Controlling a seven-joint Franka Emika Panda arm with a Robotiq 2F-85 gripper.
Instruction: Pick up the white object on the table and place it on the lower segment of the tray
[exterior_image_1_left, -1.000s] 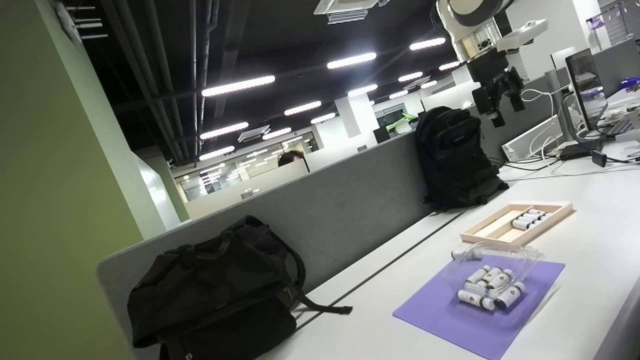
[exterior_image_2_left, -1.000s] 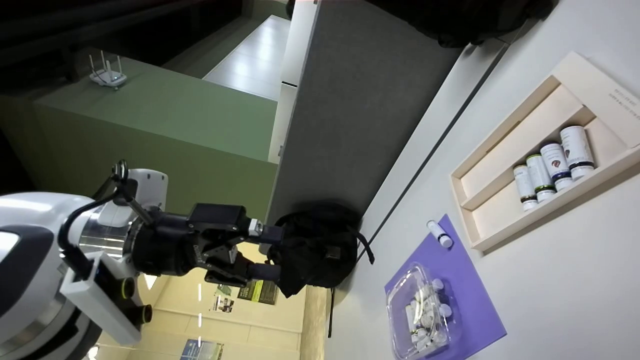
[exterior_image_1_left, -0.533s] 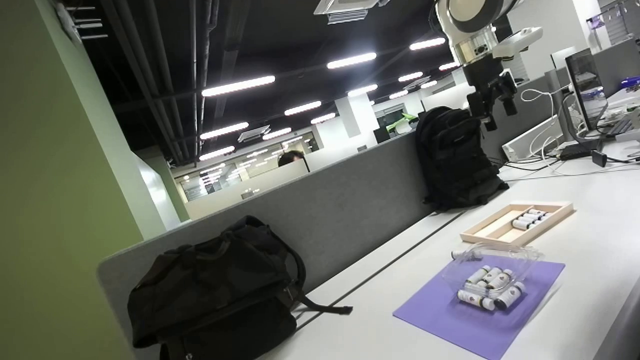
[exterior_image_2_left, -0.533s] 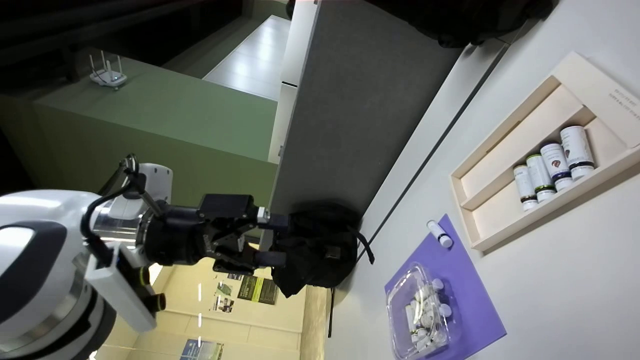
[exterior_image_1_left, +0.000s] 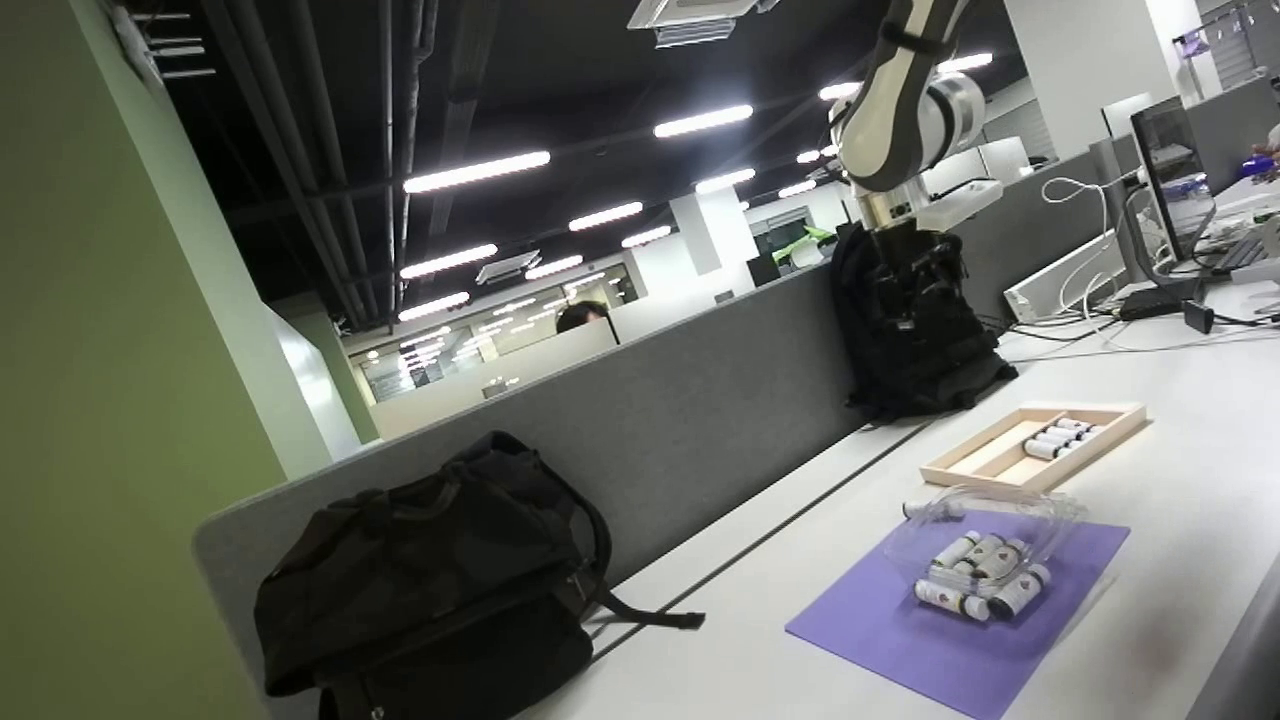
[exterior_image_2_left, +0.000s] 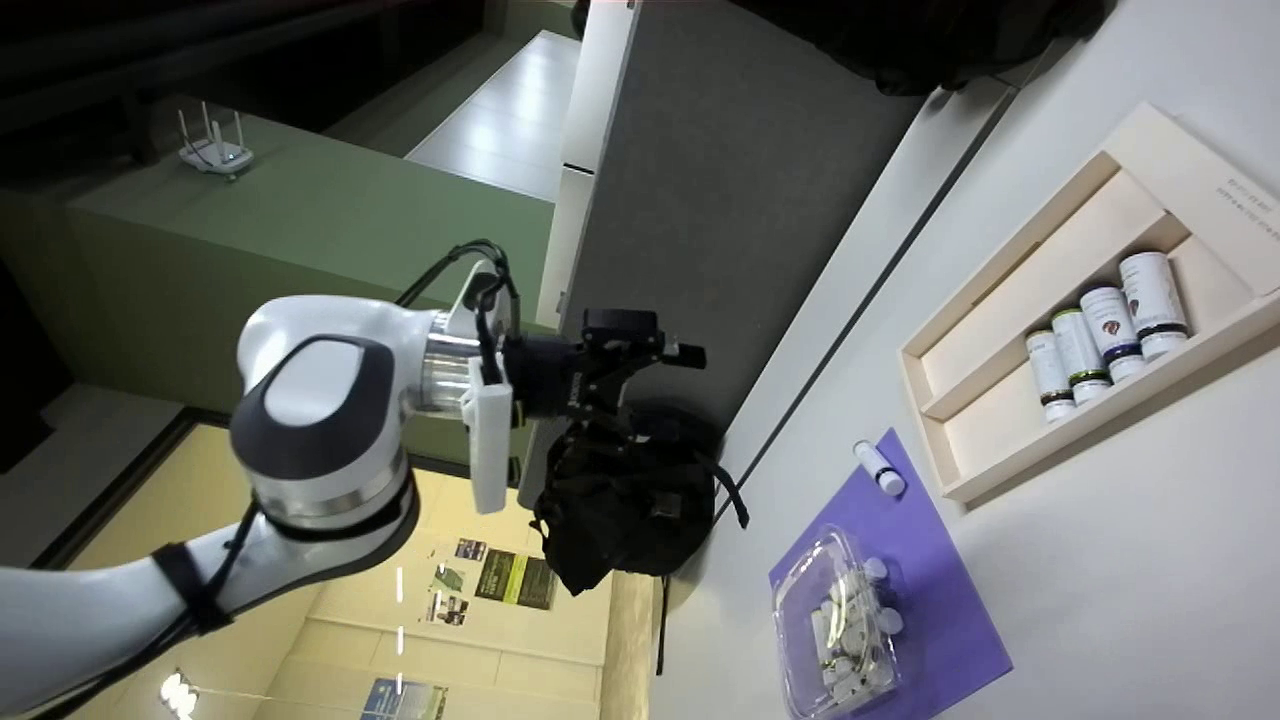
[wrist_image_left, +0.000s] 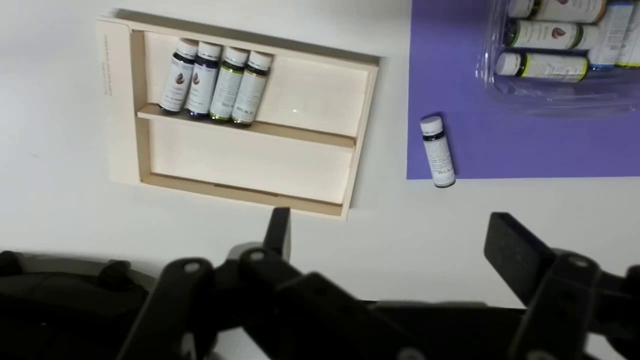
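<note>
A small white-labelled bottle with a white cap lies across the purple mat's edge, partly on the table. It also shows in both exterior views, at the mat's edge and, in one of them, partly behind a clear container. The light-wood tray has two long compartments. In the wrist view the upper one holds several white-capped bottles and the lower one is bare. The tray also shows in both exterior views. My gripper is open and empty, well above the table.
A purple mat bears a clear plastic container with several bottles, right of the tray in the wrist view. Black backpacks stand against the grey partition. Cables and a monitor are farther along the table.
My arm has swung lower, moving left and down in an exterior view until the gripper overlaps a backpack there. The gripper has turned. The bottle and tray have not moved.
</note>
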